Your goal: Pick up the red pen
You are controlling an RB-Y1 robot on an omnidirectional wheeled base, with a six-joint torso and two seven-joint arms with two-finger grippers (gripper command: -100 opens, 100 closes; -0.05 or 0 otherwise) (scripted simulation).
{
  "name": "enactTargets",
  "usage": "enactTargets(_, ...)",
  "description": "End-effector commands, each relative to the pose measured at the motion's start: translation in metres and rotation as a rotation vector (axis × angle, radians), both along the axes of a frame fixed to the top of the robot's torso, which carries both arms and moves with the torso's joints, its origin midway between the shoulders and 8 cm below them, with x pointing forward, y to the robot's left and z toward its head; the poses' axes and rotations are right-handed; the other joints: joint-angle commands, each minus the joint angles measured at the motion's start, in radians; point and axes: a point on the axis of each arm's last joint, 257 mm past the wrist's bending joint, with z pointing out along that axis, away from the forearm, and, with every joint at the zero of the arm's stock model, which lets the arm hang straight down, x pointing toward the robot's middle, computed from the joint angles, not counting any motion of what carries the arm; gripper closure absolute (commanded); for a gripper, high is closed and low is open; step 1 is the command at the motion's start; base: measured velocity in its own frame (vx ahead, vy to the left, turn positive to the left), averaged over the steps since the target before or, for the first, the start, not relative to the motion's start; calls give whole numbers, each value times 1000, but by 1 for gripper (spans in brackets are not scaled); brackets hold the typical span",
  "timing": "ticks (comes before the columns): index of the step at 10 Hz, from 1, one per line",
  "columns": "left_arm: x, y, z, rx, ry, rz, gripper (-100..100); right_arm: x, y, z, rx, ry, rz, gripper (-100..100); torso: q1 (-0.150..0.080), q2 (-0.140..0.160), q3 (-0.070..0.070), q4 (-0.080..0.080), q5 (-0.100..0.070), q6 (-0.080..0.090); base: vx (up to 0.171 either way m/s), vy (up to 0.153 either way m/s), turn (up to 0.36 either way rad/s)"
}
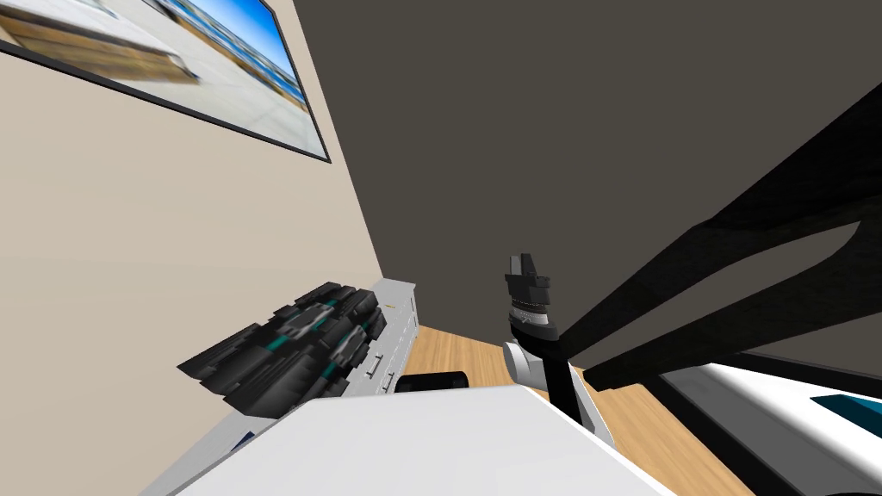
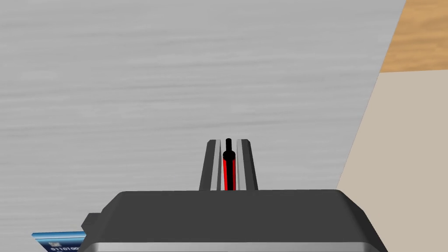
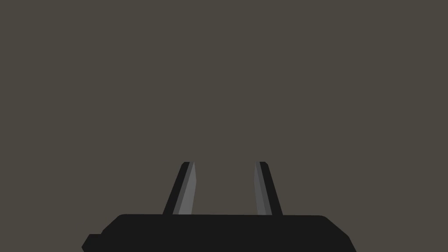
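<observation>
My left gripper [image 2: 228,142] is shut on the red pen [image 2: 228,173]. The pen is red with a black tip and stands between the two fingers, its tip poking just past them. Beyond it lies a flat grey surface [image 2: 175,87]. I cannot tell whether the pen touches that surface. In the right wrist view my right gripper [image 3: 225,168] is open with nothing between its fingers, facing a dark grey wall. In the head view the right gripper [image 1: 522,265] is raised in front of that wall.
A blue card [image 2: 61,241] lies on the grey surface beside the left gripper's body. A grey dresser with drawers [image 1: 392,340] stands along the beige wall, with a bulky black object [image 1: 293,349] on top. A large dark shape [image 1: 732,284] looms at the right over the wood floor [image 1: 448,349].
</observation>
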Motion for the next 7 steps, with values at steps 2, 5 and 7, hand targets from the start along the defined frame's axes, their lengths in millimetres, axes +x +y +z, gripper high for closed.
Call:
enactTargets(2, 0, 0, 0, 0, 0, 0, 100, 0, 0, 0, 0, 0, 0, 0, 0, 0, 0, 0, 0, 0, 0, 0, 0)
enactTargets(5, 3, 1, 11, -9, 1, -5, 100, 0, 0, 0, 0, 0, 0, 0, -1, -1, -1, 0, 0, 0, 8, -6, 24)
enactTargets(7, 7, 5, 19, -9, 0, -9, 100, 0, 0, 0, 0, 0, 0, 0, -1, -2, -1, -1, -1, 0, 8, -9, 26)
